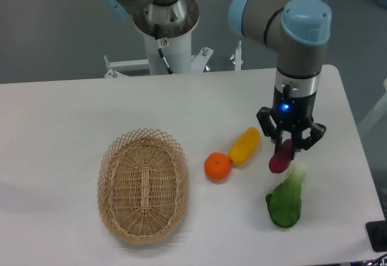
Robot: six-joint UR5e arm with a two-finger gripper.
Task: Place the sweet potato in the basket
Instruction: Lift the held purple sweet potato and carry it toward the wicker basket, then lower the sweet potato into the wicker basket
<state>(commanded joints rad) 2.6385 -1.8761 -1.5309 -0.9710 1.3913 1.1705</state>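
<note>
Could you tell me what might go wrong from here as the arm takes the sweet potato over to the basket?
1. The hand holds the sweet potato near one end, and it hangs tilted, so it may slip out in transit.
2. The orange and the yellow vegetable lie between it and the basket; a low carry could knock them.
3. The green vegetable sits close below and could be nudged.

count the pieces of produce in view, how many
4: the sweet potato in the gripper, the green vegetable below it, the yellow vegetable and the orange right of the basket. None seem hidden.
</note>
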